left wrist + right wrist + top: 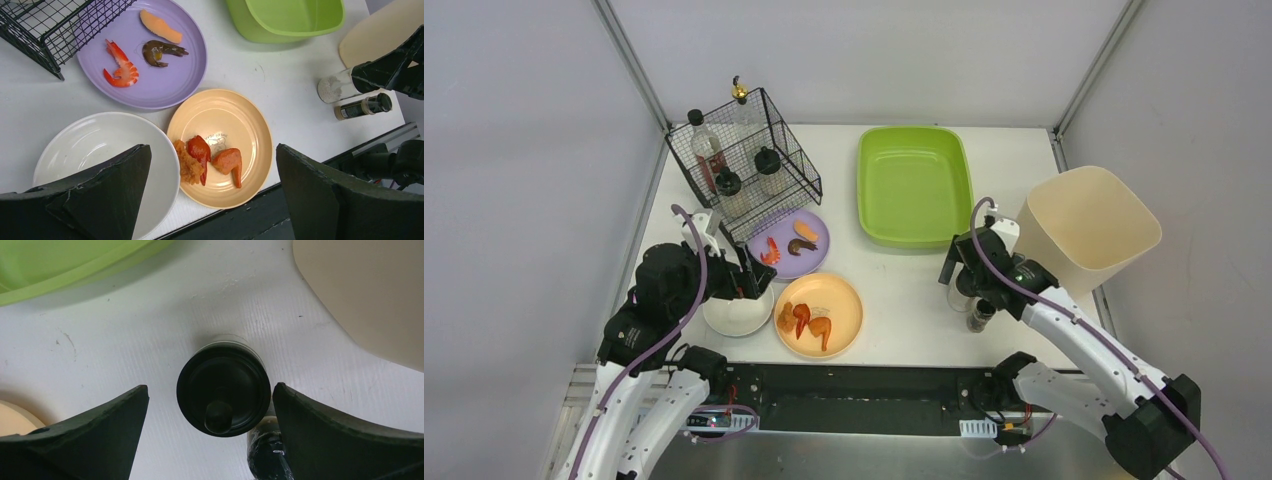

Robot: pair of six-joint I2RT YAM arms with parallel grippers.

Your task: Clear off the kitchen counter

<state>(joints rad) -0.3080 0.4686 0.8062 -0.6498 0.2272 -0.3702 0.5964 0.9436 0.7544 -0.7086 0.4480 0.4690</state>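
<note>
We record the table (904, 295) across the centre of the overhead frame, edged by grey rails. The left end effector (212, 150) stands released, jaws wide, above the white bowl (95, 145) and the orange plate (225, 117) at lower left of that frame; it grasps nothing. The right end effector (210, 390) is likewise released, its jaws wide either side of a black-capped jar (220, 382) right of centre, not clamped on it. A small dark bottle (267, 455) stands just beside the jar. The purple plate (794, 265), wire basket (789, 140) and green tray (914, 185) occupy the upper table; the beige bin (1064, 250) sits at its right edge.
</note>
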